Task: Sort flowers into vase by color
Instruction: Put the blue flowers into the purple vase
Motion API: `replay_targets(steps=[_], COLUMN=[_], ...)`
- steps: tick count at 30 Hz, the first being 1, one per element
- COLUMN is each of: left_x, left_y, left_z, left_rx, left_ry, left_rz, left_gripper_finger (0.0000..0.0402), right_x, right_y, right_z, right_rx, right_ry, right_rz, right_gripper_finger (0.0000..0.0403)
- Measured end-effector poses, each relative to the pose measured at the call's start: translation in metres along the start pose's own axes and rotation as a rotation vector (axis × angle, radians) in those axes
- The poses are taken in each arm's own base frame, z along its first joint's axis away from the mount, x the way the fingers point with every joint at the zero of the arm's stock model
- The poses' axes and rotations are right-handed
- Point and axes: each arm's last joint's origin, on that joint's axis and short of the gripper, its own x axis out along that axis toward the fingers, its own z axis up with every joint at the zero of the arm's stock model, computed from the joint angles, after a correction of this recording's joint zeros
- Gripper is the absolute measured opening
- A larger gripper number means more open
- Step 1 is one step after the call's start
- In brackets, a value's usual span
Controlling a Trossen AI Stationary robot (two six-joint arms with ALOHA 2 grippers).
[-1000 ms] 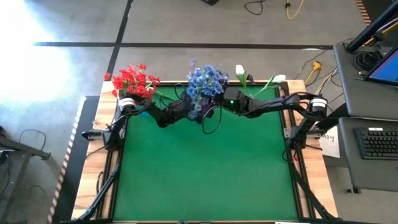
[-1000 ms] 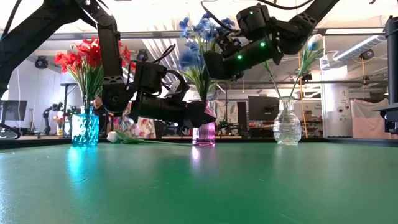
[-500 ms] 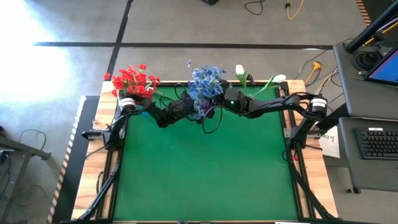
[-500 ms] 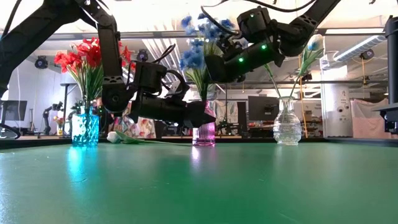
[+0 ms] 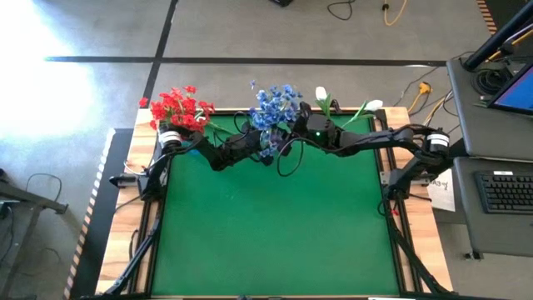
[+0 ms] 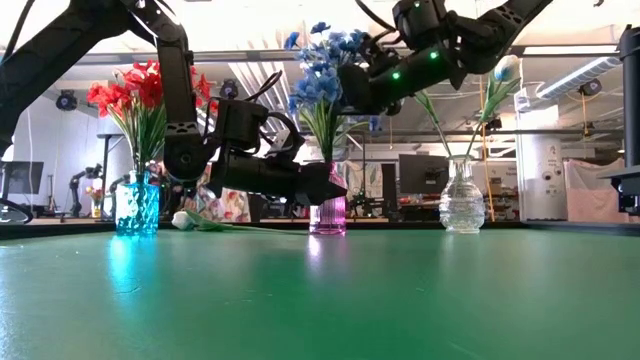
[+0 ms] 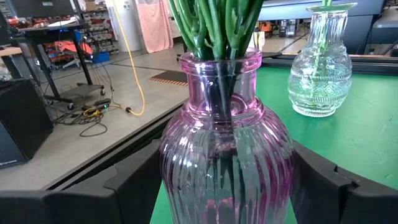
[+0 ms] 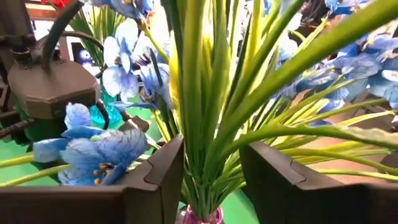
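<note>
I have both arms reaching to the middle of the far edge of the green worktop (image 5: 266, 233). The left arm stretches low and nearly level, its left pincer (image 6: 335, 185) closed around the belly of the pink vase (image 6: 327, 212); in the left wrist view the dark fingers (image 7: 134, 183) press the ribbed pink glass (image 7: 227, 162) on either side. The right arm comes in from above and to the right, elbow bent, and its right pincer (image 6: 345, 90) sits high among the blue flowers (image 6: 320, 60). In the right wrist view its fingers (image 8: 158, 177) stand spread on either side of the bunch of green stems (image 8: 208, 124), with gaps showing, so I read it as released.

Three vases line the far edge. A textured blue glass vase (image 6: 136, 208) at the left holds the red flowers (image 6: 135, 90). The pink vase in the middle, ribbed and narrow at the neck, holds the blue clustered blooms on thin green stems. A clear patterned glass vase (image 6: 461, 208), bulbous with a slim neck, stands at the right and holds white flowers (image 6: 505, 68) on long stems. One white bud (image 6: 181, 220) lies flat on the worktop between the blue vase and the pink vase.
</note>
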Motion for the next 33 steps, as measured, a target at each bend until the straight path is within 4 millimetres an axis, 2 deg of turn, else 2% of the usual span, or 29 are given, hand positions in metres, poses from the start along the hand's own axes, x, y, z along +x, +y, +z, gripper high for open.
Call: replay_targets(steps=[4,13,21,33], left_x=[0.000,0.000,0.000,0.000], left_y=[0.000,0.000,0.000,0.000], left_z=[0.000,0.000,0.000,0.000], left_rx=[0.000,0.000,0.000,0.000], left_ry=[0.000,0.000,0.000,0.000], left_rz=[0.000,0.000,0.000,0.000], left_gripper_finger=[0.0275,0.0275,0.0275,0.0275], right_x=[0.000,0.000,0.000,0.007], right_y=[0.000,0.000,0.000,-0.002], right_z=[0.000,0.000,-0.001,-0.013], right_rx=[0.001,0.002,0.009,0.013], right_ry=[-0.002,-0.003,0.010,0.057], right_rz=[0.001,0.001,0.001,-0.039], right_gripper_finger=[0.0119,0.0018,0.0018,0.0018])
